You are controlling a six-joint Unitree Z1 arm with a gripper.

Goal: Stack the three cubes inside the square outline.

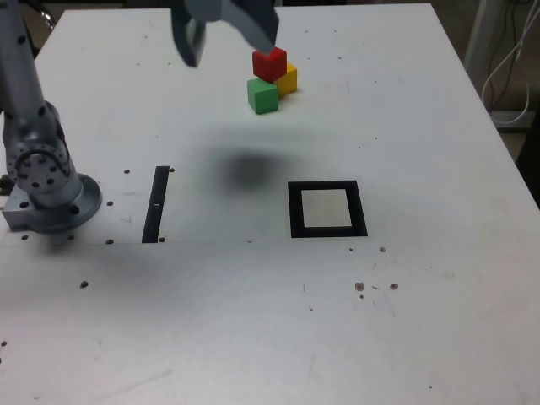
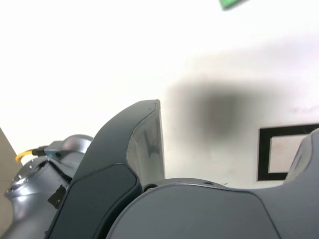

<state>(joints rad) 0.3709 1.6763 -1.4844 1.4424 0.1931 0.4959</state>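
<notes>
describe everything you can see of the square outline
The square outline is a flat, thick black frame with sharp corners around a whitish centre, lying flush on the white tabletop like tape or print. In the exterior view it sits right of the straight black strip, seen whole, its centre holding no cube. The wrist view shows only part of it, the end effector hiding some.

Square frame (image 1: 298, 211): flat, black w/ pale centre. All 3 cubes sit outside it, well beyond its far edge, toward the exterior view's left. Green cube (image 1: 262, 96) nearest the frame, yellow cube (image 1: 288, 80) just behind, partly hidden; red cube (image 1: 270, 64) tilted, seemingly resting atop both
</notes>
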